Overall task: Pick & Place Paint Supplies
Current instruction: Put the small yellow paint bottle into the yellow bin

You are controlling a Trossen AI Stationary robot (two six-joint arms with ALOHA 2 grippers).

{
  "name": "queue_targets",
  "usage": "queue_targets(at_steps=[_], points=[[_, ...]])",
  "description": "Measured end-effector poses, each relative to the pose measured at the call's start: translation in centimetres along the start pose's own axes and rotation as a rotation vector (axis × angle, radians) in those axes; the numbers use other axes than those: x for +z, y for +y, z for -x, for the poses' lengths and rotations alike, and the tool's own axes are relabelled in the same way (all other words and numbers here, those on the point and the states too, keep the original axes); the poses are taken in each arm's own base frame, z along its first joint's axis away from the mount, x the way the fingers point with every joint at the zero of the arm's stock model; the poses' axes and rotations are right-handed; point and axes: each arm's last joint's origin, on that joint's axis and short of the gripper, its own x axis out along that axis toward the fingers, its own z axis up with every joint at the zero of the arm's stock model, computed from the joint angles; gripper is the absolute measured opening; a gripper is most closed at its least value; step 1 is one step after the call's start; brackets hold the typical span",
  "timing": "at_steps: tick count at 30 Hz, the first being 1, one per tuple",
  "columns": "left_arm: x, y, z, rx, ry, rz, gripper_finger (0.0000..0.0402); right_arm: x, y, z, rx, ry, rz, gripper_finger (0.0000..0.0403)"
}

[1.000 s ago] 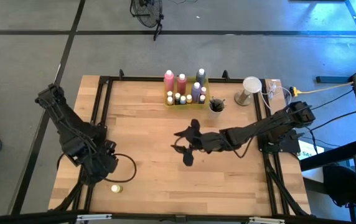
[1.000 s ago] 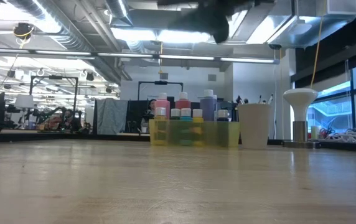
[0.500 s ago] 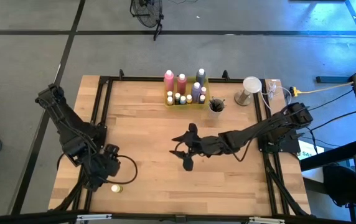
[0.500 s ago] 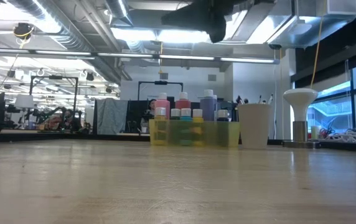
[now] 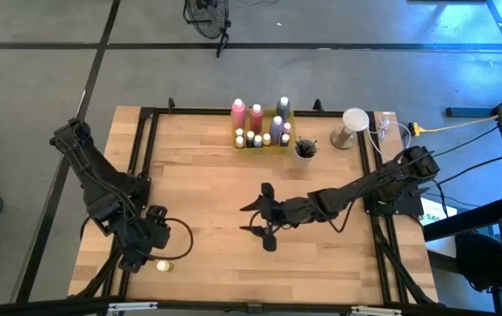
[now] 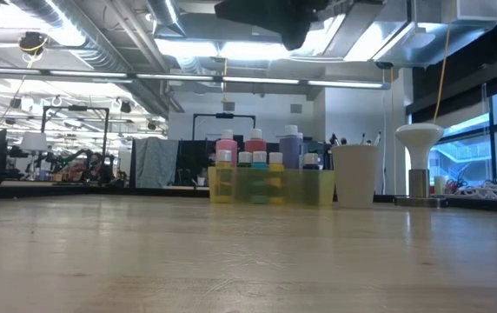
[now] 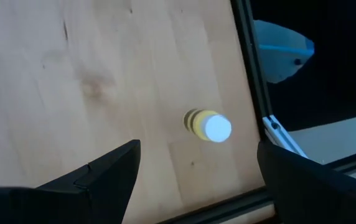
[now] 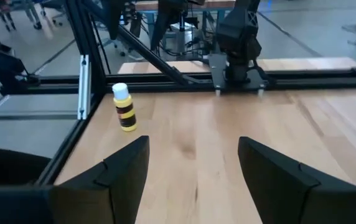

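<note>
While the left hand (image 5: 150,250) hovers over the near left corner of the worktop (image 5: 207,193), its fingers stand wide apart with nothing between them, just above a small yellow paint bottle (image 5: 163,265) with a pale cap that stands upright near the near edge. Farther in, around the middle of the worktop, the right hand (image 5: 257,219) hangs in the air, its fingers also apart and empty. Along the far edge, a translucent yellow tray (image 5: 262,143) holds pink, purple and small pale-capped bottles (image 5: 257,120); just beside it a cup (image 5: 304,149) holds dark-handled paintbrushes (image 5: 302,143).
</note>
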Motion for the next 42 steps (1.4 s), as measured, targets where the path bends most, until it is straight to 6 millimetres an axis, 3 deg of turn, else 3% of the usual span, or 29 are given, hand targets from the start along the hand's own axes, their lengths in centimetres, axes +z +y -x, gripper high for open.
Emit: queue_targets(at_steps=[12, 18, 28, 42], points=[[-0.7, -1.6, -0.8, 0.042, -0.018, -0.071, 0.0317, -0.2, 0.2, 0.0, 0.012, 0.023, 0.047, 0.025], [-0.4, -2.6, -3.5, 0.134, 0.03, -0.098, 0.0317, -0.2, 0.2, 0.0, 0.013, 0.02, 0.05, 0.025], [-0.3, -3.6, -7.4, 0.117, 0.23, -0.174, 0.0317, -0.2, 0.2, 0.0, 0.015, 0.021, 0.05, 0.025], [-0.2, -3.5, -7.5, 0.17, 0.204, -0.273, 0.0317, -0.1, 0.1, 0.0, -0.001, 0.003, 0.045, 0.025]])
